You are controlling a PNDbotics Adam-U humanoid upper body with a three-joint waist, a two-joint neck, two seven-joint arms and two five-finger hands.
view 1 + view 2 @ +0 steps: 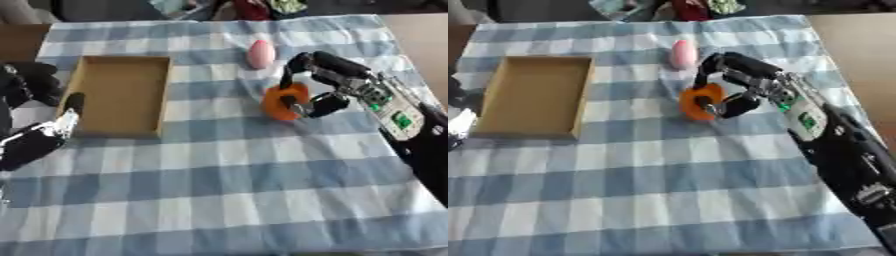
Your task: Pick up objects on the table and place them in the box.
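Note:
An orange round object (282,101) sits on the checked cloth right of centre. My right hand (325,82) comes in from the right, its fingers curled over the top and its thumb at the front, pinching the orange object. A pink oval object (260,54) lies on the cloth just behind it, untouched. The shallow cardboard box (122,93) stands at the left, nothing visible inside. My left hand (39,137) hovers at the box's left edge, fingers relaxed and pointing up.
The blue and white checked cloth (227,190) covers the table, with bare wood (859,45) past its right edge. Dark and coloured items (254,7) crowd the far edge. My right forearm (842,150) crosses the right side.

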